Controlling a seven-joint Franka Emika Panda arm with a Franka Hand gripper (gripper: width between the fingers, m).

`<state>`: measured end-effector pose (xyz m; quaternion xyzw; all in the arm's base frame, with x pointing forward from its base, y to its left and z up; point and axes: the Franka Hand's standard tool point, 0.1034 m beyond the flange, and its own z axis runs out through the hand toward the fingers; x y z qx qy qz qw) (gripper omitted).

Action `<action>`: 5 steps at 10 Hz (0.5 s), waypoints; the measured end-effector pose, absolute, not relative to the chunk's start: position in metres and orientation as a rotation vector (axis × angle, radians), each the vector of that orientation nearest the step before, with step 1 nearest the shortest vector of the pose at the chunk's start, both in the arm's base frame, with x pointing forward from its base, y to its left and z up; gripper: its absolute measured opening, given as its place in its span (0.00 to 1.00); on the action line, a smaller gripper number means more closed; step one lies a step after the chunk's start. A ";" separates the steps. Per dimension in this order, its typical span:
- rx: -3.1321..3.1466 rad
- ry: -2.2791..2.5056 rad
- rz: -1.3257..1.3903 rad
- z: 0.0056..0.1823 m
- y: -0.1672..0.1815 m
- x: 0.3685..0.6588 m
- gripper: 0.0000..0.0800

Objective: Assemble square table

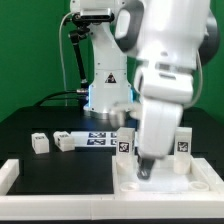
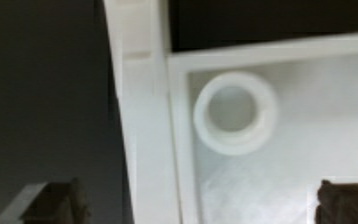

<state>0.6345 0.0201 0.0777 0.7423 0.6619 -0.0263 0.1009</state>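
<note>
The white square panel [image 1: 190,180] lies with its recessed underside up at the exterior view's lower right. In the wrist view its rim [image 2: 144,120] and a round socket [image 2: 234,112] show. Two white block legs with tags stand upright at the panel's far side, one on the left [image 1: 125,141] and one on the right [image 1: 183,141]. Two loose legs [image 1: 38,143] [image 1: 65,141] lie on the black surface to the left. My gripper [image 1: 147,172] [image 2: 199,210] hangs just above the panel's near left part. It is open and empty, with its fingers [image 2: 51,203] astride the rim.
The marker board [image 1: 98,139] lies flat to the right of the loose legs, in front of the robot base [image 1: 105,95]. A long white bar [image 1: 12,175] edges the black surface at the front left. A cable [image 1: 72,60] hangs beside the base.
</note>
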 end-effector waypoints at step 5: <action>2.460 1.596 -0.040 0.097 0.004 0.626 0.81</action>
